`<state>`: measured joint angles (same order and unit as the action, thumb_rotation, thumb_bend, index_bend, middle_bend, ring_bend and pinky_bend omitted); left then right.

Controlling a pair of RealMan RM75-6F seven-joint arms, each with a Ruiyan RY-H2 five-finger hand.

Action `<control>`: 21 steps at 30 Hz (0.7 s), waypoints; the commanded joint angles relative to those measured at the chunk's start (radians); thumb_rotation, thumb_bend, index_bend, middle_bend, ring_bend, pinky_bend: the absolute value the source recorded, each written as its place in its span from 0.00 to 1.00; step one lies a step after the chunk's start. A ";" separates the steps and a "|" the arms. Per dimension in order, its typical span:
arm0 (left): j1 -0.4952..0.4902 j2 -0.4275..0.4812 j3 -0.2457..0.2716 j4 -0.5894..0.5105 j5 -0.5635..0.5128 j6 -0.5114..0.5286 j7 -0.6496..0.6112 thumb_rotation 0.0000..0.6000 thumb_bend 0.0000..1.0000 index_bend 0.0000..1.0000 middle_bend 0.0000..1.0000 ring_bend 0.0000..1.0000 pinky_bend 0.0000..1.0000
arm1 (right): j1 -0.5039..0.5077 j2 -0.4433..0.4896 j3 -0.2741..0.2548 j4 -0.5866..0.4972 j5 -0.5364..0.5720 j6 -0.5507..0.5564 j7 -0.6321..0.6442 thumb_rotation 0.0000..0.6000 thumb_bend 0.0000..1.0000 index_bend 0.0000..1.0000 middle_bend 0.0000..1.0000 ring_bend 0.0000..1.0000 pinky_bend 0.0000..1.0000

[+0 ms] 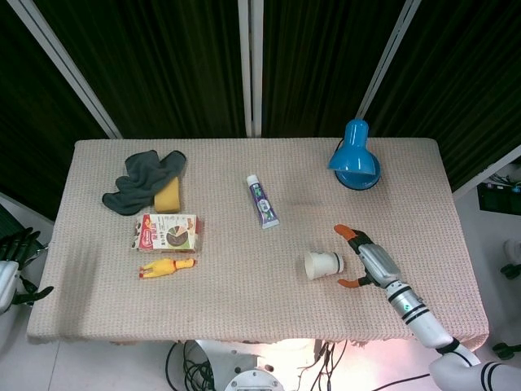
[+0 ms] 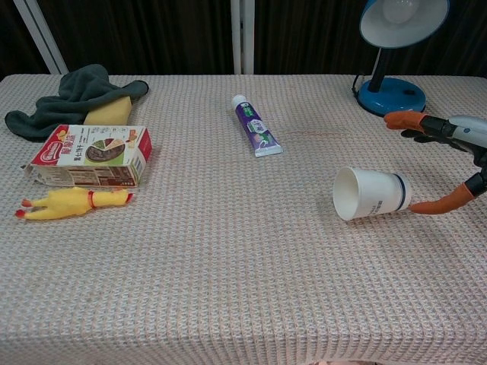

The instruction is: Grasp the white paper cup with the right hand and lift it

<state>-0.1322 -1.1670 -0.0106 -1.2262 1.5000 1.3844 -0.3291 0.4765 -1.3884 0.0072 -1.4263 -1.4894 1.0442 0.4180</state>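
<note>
The white paper cup (image 1: 323, 264) (image 2: 371, 194) lies on its side on the woven tablecloth (image 1: 244, 309), in front of the blue desk lamp (image 1: 354, 165) (image 2: 394, 47), with its open mouth turned toward the toothpaste tube (image 1: 261, 200) (image 2: 256, 126) side and its blue-banded base toward the right hand (image 1: 365, 259) (image 2: 449, 156). The right hand sits just beside the cup's base, low over the cloth, with the forearm (image 1: 417, 314) running back toward the front table edge on the lamp's side. Its orange-tipped fingers (image 2: 437, 205) are spread wide apart and hold nothing. In the chest view one lower fingertip reaches to the cup's base; whether it touches cannot be told. An upper fingertip is raised well clear of the cup. The cup is not gripped and rests on the cloth. The left hand (image 1: 11, 273) shows only at the frame edge of the head view, off the table on the side far from the lamp; it is open and holds nothing. On that far side of the toothpaste tube lie a grey cloth (image 1: 140, 180), a yellow sponge (image 1: 168, 195), a printed carton (image 1: 166, 232) and a rubber chicken (image 1: 166, 267).
</note>
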 commanded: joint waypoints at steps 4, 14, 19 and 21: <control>0.000 0.001 -0.001 -0.002 0.000 0.001 -0.003 1.00 0.10 0.00 0.00 0.00 0.05 | 0.066 0.151 0.046 -0.259 0.109 -0.092 -0.385 1.00 0.04 0.00 0.00 0.00 0.00; 0.003 0.010 -0.002 -0.003 -0.014 -0.014 -0.033 1.00 0.10 0.00 0.00 0.00 0.05 | 0.238 0.142 0.084 -0.413 0.562 -0.219 -0.856 1.00 0.04 0.01 0.00 0.00 0.00; 0.004 0.012 0.000 0.004 -0.016 -0.021 -0.046 1.00 0.10 0.00 0.00 0.00 0.05 | 0.292 0.107 0.071 -0.421 0.688 -0.199 -0.943 1.00 0.04 0.09 0.00 0.00 0.00; 0.004 0.011 0.001 0.008 -0.016 -0.023 -0.048 1.00 0.10 0.00 0.00 0.00 0.05 | 0.304 0.098 0.067 -0.425 0.711 -0.196 -0.949 1.00 0.04 0.13 0.00 0.00 0.00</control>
<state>-0.1279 -1.1554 -0.0100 -1.2190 1.4840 1.3621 -0.3765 0.7538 -1.2742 0.0770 -1.8338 -0.8110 0.8517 -0.5070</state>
